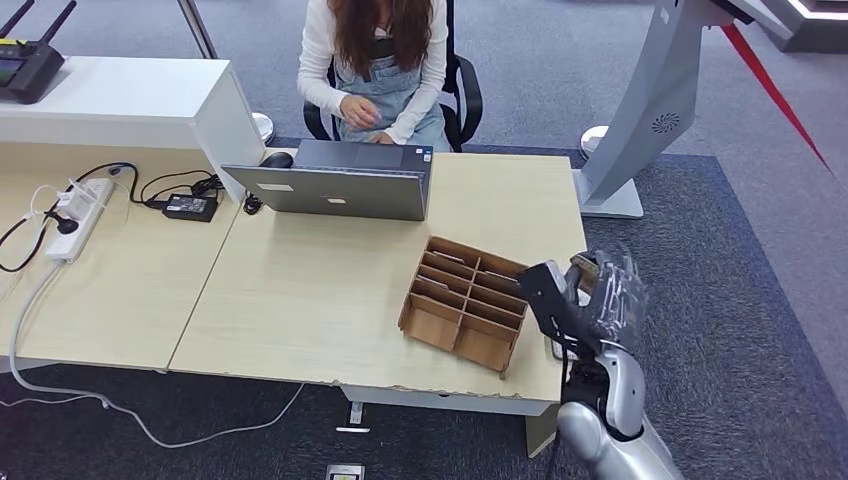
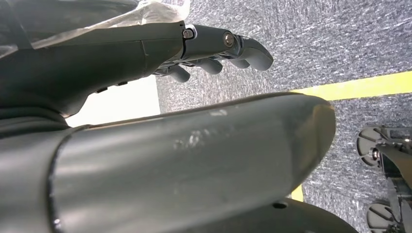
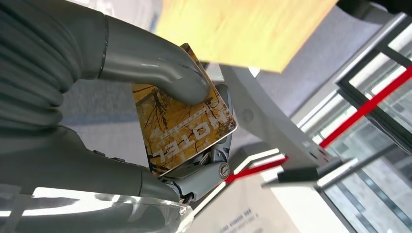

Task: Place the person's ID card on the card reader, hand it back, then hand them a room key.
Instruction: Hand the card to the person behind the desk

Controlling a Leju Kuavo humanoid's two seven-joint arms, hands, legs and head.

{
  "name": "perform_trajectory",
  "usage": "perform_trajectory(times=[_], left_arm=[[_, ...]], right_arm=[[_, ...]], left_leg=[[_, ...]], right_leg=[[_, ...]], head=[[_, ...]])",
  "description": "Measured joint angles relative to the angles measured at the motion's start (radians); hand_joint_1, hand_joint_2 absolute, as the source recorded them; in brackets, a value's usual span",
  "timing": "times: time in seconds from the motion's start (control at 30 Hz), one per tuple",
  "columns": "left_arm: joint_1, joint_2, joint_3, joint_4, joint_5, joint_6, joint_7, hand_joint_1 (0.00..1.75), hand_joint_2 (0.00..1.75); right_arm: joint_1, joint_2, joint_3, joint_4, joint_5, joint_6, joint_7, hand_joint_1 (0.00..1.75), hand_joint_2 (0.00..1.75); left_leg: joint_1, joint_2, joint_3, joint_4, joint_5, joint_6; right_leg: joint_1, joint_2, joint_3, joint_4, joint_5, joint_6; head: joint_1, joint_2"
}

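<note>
My right hand (image 1: 578, 298) hovers over the right end of the wooden table (image 1: 300, 300), just right of a cardboard divider box (image 1: 465, 300). It pinches a yellow-brown room key card (image 3: 187, 126) printed "HOTEL" between its thumb and fingers. The card's edge shows at the top of the hand (image 1: 585, 267). A person (image 1: 375, 60) sits behind the far side of the table with both hands near an open laptop (image 1: 340, 185). My left hand (image 2: 218, 48) hangs over grey carpet, its fingers loosely bent and holding nothing.
A power strip (image 1: 80, 215) and an adapter (image 1: 190, 207) with cables lie at the table's left. A white counter (image 1: 120, 100) carries a black router (image 1: 30, 60). A grey stand (image 1: 650, 110) rises beside the table's far right corner.
</note>
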Motion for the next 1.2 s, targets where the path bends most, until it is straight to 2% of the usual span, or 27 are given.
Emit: perform_trajectory(times=[0.2,0.63,0.7,0.8,0.87,1.2], left_arm=[[0.000,0.002,0.000,0.000,-0.003,-0.003,-0.003,0.00,0.00],[-0.001,0.003,0.000,0.000,-0.008,-0.010,-0.005,0.00,0.00],[-0.002,0.003,0.000,0.000,-0.011,-0.006,0.000,0.00,0.00],[0.000,0.001,0.000,0.000,-0.015,0.002,0.007,0.00,0.00],[0.001,0.000,0.000,0.000,-0.015,0.004,0.009,0.00,0.00],[-0.002,-0.005,0.000,0.000,-0.015,0.003,0.009,0.00,0.00]], right_arm=[[-0.022,-0.036,-0.007,-0.067,0.033,0.065,0.029,1.75,1.75],[-0.020,-0.042,0.001,-0.049,0.044,0.062,0.077,1.75,1.75],[-0.012,-0.057,0.001,-0.029,0.011,0.059,0.051,1.75,1.75],[0.009,-0.094,-0.007,0.020,-0.064,0.028,-0.042,1.75,1.75],[0.021,-0.112,-0.015,0.052,-0.084,0.011,-0.072,1.75,1.75],[0.036,-0.142,-0.024,0.134,-0.078,0.012,-0.062,1.75,1.75]], left_leg=[[0.000,0.000,0.000,0.000,0.000,0.000],[0.000,0.000,0.000,0.000,0.000,0.000],[0.000,0.000,0.000,0.000,0.000,0.000],[0.000,-0.001,-0.001,0.000,0.000,0.000],[-0.001,-0.001,-0.001,0.000,0.000,0.000],[0.000,-0.001,-0.001,0.000,-0.001,0.001]], right_leg=[[0.000,0.000,0.000,0.000,0.000,0.000],[0.000,0.000,0.000,0.000,0.000,0.000],[0.000,0.000,0.000,0.000,0.000,0.000],[0.000,-0.001,0.000,0.000,0.000,0.000],[-0.001,-0.001,-0.001,0.000,0.000,0.000],[0.000,0.000,-0.001,0.000,0.000,0.000]], head=[[0.000,0.000],[0.000,0.000],[0.000,0.000],[0.000,0.000],[0.000,0.000],[0.000,0.000]])
